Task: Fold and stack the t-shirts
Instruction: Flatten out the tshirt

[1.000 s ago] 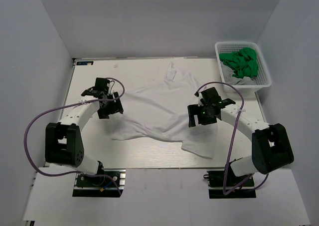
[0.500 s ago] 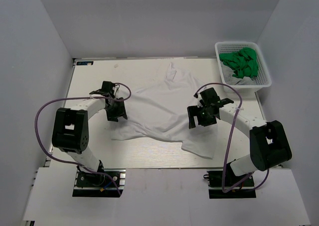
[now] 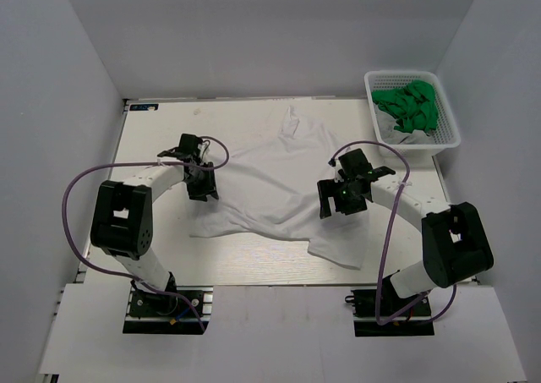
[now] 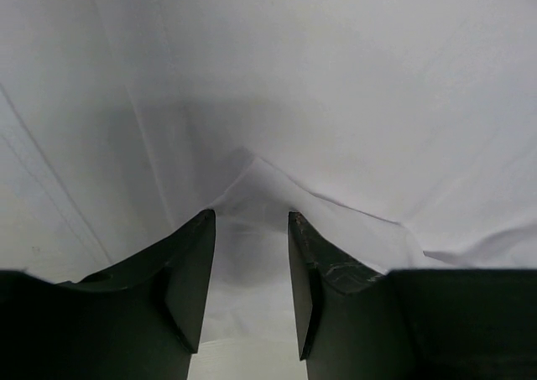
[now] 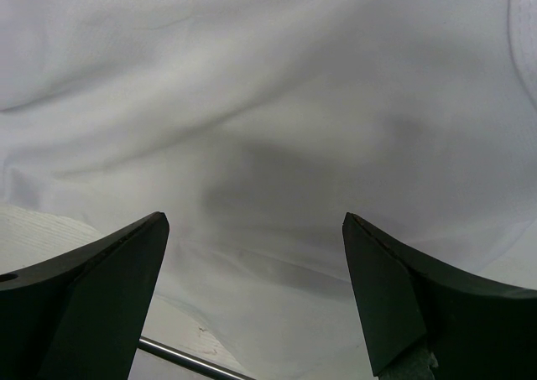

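Top external: fixed, high, behind the arm bases (image 3: 161, 303), looking down over the whole table (image 3: 148, 125).
Left wrist: very close, looking down on the left edge of the white t-shirt (image 4: 352, 86).
Right wrist: very close, over its right part.
Shared: the t-shirt, in all three views.

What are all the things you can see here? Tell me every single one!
t-shirt: one, white, lying rumpled across the middle of the table
basket: one, white mesh, by the table's far right corner
green cloth: one bunch, in the basket, something pale under it
table: one, pale wood, under the t-shirt
cables: two, purple, one looping along each arm
arms: two, black and white, near edge
left gripper: black, partly open, shirt fold between its jaws
right gripper: black, wide open over the t-shirt
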{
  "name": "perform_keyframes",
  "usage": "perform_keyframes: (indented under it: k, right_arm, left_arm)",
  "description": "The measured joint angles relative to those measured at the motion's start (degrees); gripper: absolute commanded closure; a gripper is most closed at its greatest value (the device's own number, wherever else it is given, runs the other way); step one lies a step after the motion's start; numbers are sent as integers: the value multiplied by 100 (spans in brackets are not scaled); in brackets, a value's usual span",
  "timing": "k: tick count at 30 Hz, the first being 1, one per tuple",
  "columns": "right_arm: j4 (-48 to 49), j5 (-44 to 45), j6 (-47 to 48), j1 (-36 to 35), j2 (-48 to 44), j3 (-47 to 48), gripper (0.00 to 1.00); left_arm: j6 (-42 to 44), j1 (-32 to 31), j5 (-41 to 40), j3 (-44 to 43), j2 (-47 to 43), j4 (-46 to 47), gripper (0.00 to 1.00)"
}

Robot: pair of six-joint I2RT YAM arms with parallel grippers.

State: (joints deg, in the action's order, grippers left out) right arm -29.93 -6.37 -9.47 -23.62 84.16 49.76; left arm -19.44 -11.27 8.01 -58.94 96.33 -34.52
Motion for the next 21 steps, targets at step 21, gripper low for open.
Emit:
perform_keyframes:
  k: [21]
  right_arm:
    - [-4, 85, -44, 4, 0, 0, 10]
  left_arm:
    - [315, -107, -363, -380, 339, -391, 51]
